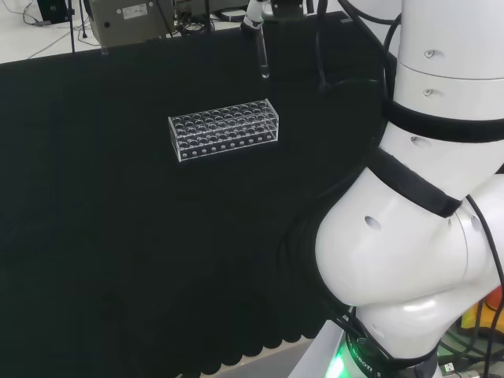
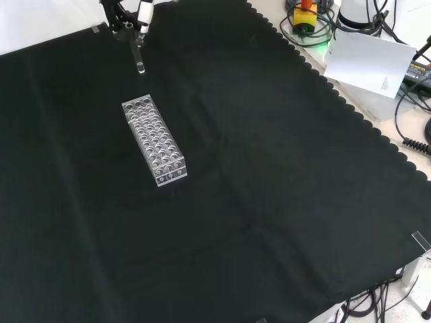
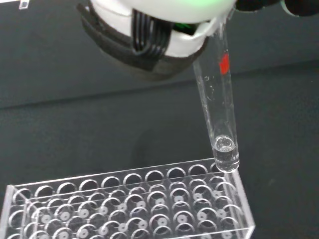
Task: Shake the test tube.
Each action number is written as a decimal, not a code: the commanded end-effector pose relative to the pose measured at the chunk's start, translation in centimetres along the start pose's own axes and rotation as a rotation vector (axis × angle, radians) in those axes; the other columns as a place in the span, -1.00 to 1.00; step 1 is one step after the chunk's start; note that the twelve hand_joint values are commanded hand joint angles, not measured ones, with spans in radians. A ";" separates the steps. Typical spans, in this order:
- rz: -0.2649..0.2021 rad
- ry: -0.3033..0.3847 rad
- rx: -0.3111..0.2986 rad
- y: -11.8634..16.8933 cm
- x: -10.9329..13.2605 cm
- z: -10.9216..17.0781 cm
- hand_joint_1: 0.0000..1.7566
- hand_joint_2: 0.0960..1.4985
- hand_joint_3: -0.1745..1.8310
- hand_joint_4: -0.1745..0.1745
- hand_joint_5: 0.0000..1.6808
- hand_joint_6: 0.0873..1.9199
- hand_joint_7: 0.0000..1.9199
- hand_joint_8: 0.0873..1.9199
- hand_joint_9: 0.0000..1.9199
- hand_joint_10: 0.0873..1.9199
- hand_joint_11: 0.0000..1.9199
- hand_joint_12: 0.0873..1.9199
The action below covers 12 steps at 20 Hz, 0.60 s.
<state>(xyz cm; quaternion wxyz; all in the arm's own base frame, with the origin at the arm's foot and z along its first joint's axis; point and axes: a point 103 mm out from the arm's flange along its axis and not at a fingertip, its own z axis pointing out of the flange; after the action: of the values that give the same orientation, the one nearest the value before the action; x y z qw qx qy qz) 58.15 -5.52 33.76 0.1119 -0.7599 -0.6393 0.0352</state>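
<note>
A clear test tube (image 3: 222, 109) with a red mark hangs nearly upright in the air, a little clear liquid at its rounded bottom. The hand (image 3: 149, 35) is shut on its upper end. In the head view the hand (image 1: 256, 14) is at the top edge, and the tube (image 1: 262, 59) points down behind the right end of the clear plastic rack (image 1: 224, 130). In the front view the hand (image 2: 128, 20) holds the tube (image 2: 139, 57) just above the rack's far end (image 2: 153, 140). The rack (image 3: 129, 204) has several rows of holes with no tubes showing in them.
The arm's white links (image 1: 425, 236) rise at the right of the head view. A grey box (image 1: 130, 20) stands behind the cloth. A white sheet (image 2: 370, 64), cables and a yellow-and-red device (image 2: 306, 13) lie beyond the cloth's scalloped edge in the front view.
</note>
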 end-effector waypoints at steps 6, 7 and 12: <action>-0.161 0.098 0.003 0.8 8.9 1.1 0.40 -0.20 -0.26 -1.00 0.69 -0.71 0.95 -0.85 0.86 -0.89 0.47 -0.20; -0.178 0.111 0.003 0.9 9.9 1.0 0.40 -0.20 -0.26 -1.00 0.69 -0.71 0.95 -0.85 0.86 -0.89 0.47 -0.20; -0.260 0.171 0.001 0.8 14.2 0.7 0.40 -0.20 -0.25 -1.00 0.69 -0.71 0.95 -0.85 0.86 -0.89 0.47 -0.20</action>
<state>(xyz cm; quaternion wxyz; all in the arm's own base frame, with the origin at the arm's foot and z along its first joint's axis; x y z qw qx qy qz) 60.72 4.40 33.74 0.1530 -0.7004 -0.6968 -0.0211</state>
